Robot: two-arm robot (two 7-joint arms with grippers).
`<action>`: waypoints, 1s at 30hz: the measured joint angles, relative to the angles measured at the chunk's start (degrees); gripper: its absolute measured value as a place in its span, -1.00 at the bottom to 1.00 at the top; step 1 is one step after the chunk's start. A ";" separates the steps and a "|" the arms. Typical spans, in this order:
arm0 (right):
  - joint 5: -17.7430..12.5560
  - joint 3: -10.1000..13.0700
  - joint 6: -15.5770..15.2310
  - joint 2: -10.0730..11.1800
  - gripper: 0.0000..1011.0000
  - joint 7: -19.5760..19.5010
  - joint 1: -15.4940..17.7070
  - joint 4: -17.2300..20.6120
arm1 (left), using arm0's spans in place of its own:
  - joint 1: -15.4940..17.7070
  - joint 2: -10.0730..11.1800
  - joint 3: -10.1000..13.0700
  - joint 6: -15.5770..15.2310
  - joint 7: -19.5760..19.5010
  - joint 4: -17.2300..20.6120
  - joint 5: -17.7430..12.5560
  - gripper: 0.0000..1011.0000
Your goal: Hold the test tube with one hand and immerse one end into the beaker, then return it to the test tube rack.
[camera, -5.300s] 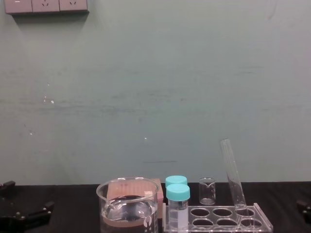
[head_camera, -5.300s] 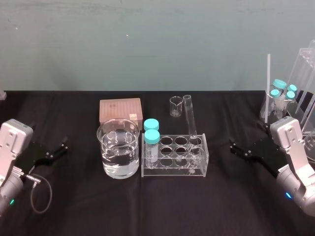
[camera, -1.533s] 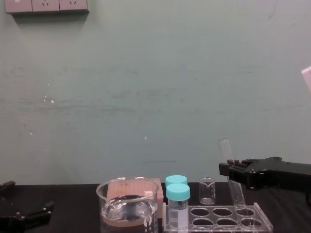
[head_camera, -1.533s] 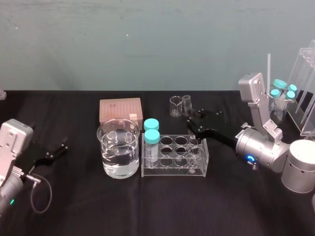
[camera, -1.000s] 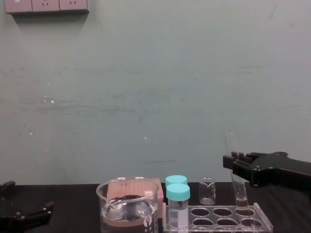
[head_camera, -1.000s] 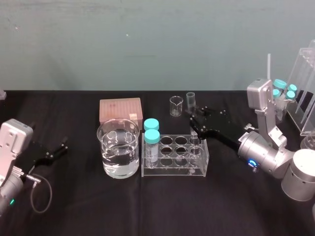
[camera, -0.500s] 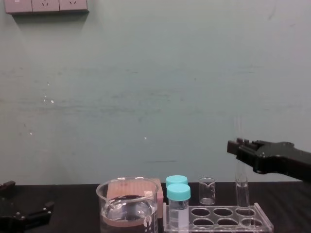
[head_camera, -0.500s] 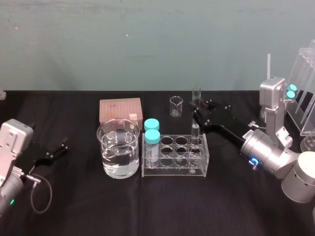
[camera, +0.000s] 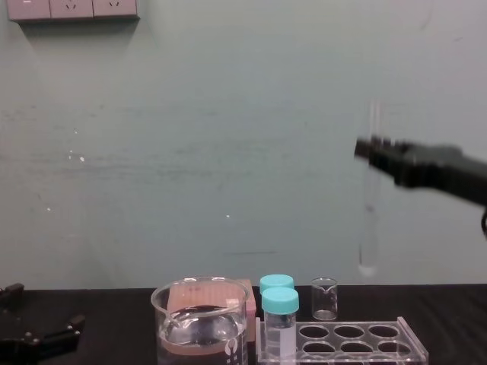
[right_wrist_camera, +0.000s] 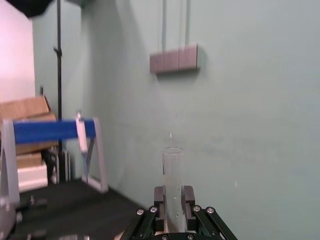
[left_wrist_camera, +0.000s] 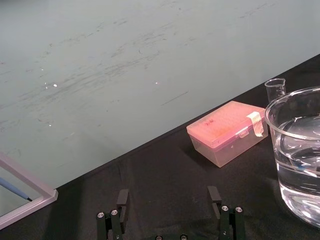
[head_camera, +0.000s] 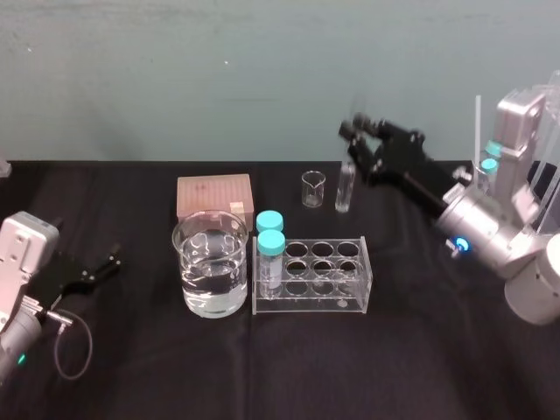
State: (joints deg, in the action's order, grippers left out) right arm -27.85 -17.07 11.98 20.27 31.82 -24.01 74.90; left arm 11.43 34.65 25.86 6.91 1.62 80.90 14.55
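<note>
In the head view, we find the right gripper [head_camera: 354,144] raised above and behind the test tube rack [head_camera: 311,280], its fingers pinching the upper part of the test tube [head_camera: 345,192], which hangs upright with its rounded end down. The beaker [head_camera: 210,271], part-filled with clear liquid, stands just beside the rack's left end, and two teal-capped vials [head_camera: 269,241] occupy the rack's leftmost holes. A tiny beaker [head_camera: 312,188] and a pink box [head_camera: 213,194] sit behind the rack. The left gripper [head_camera: 105,262] rests on the table well to the left of the rack, apart from all glassware. In the left wrist view, we see that gripper's two fingers spread apart with nothing between them, the large beaker and the pink box ahead of it. In the right wrist view, the fingers are pressed onto the tube from both sides, and its open rim stands above them. In the chest view, the tube hangs over the right end of the rack, its rounded end well above the holes and touching nothing; the right gripper grips it near the top.
</note>
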 joint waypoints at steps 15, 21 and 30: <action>0.10 2.47 -0.01 0.98 -0.55 -3.23 -0.51 5.38 | 0.00 0.00 0.00 0.00 0.00 0.00 0.00 0.98; 0.98 2.78 -1.11 0.88 -0.55 -4.93 0.39 5.46 | 0.00 0.00 0.00 0.00 0.00 0.00 0.00 0.98; 2.19 2.88 -1.90 0.43 -0.55 -6.09 0.91 4.59 | 0.00 0.00 0.00 0.00 0.00 0.00 0.00 0.98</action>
State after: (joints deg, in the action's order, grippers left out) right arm -25.67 -14.20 10.08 20.70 25.73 -23.10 79.49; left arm 11.44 34.65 25.86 6.91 1.62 80.90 14.55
